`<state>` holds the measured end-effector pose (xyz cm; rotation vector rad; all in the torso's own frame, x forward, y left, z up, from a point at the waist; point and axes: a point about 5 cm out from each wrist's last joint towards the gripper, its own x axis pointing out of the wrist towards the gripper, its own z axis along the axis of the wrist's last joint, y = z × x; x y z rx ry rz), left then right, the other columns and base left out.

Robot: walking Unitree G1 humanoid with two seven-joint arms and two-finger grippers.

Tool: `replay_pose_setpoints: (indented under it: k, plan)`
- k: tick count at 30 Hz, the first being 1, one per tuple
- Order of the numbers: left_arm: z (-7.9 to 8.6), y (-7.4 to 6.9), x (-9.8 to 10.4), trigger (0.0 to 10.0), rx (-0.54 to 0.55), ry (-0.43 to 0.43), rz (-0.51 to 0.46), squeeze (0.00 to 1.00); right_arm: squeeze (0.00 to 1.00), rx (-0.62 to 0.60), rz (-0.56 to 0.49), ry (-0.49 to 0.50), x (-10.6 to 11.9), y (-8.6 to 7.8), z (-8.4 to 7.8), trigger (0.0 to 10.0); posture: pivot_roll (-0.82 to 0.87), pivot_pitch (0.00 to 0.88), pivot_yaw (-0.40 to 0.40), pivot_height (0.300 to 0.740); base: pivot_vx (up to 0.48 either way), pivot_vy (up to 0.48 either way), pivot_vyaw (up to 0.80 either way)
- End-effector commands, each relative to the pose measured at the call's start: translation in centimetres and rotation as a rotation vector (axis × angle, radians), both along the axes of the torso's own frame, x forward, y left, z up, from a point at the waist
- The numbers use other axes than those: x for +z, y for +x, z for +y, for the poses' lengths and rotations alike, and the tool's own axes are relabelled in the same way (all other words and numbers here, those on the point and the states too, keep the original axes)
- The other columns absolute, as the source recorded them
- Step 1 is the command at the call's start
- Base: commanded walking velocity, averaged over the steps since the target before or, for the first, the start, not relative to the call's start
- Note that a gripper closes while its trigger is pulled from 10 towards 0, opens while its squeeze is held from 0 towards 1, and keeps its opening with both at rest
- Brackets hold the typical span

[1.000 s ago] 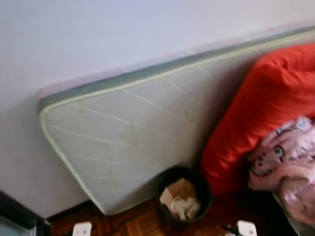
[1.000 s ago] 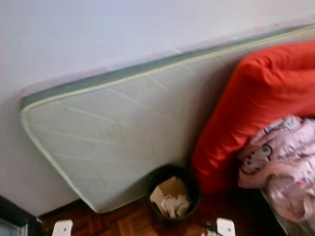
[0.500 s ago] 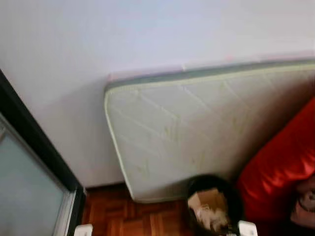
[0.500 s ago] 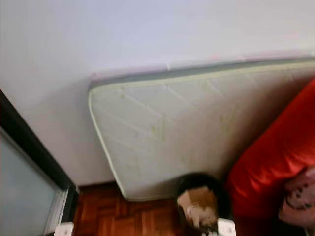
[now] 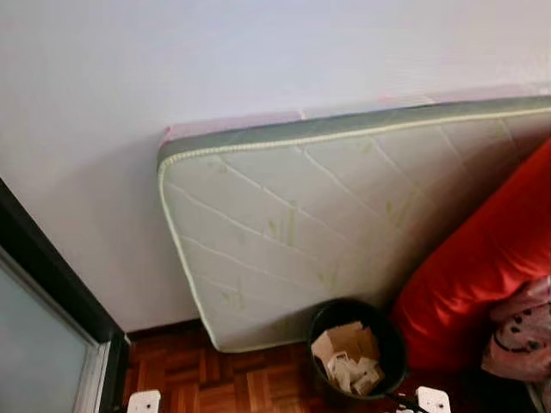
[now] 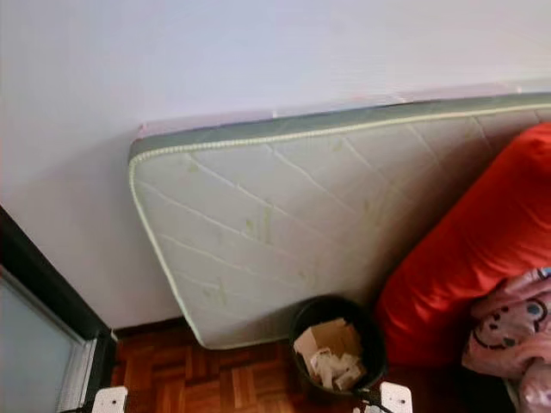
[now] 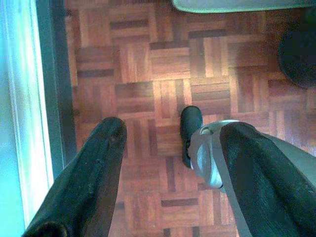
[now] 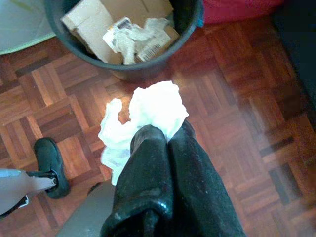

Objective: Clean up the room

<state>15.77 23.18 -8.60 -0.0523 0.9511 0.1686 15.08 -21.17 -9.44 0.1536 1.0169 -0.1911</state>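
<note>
Right wrist view: right gripper (image 8: 165,136) has its fingers pressed together on a crumpled white tissue (image 8: 143,116), held over the parquet floor (image 8: 237,118) just short of the black trash bin (image 8: 123,61) at the top of the frame; bin holds cardboard and paper scraps. Left wrist view: left gripper (image 7: 173,153) fingers spread apart, nothing between them, above the floor, robot's black foot (image 7: 190,126) below, window frame (image 7: 29,113) along frame left. Head views: bin (image 5: 355,357) sits lower centre, touching a pale quilted mattress (image 5: 301,232) leaning on the white wall (image 5: 172,60); red cushion (image 5: 491,267) to the right of the bin, pink printed cloth (image 6: 508,323) at right edge
</note>
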Motion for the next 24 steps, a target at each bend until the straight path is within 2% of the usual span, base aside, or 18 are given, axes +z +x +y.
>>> replay_pose_setpoints:
  k: [1,16,24]
  plan:
    - [0.09,-0.01,0.03,10.0,0.001,-0.002,-0.003,0.0,0.0,-0.006,0.011,0.0,-0.07,-0.19,-0.1,10.0,0.08,0.0,-0.011,0.74,0.0,0.0,-0.79]
    - [0.12,-0.07,0.0,10.0,-0.002,-0.001,0.002,0.0,0.0,-0.003,0.005,-0.007,-0.04,-0.17,-0.14,10.0,0.08,0.0,-0.011,0.74,0.0,0.0,-0.78]
    - [0.15,-0.1,0.0,10.0,0.001,-0.002,0.003,0.0,0.0,0.005,-0.004,-0.01,0.01,-0.09,-0.17,10.0,0.08,0.0,-0.013,0.74,0.0,0.0,0.0]
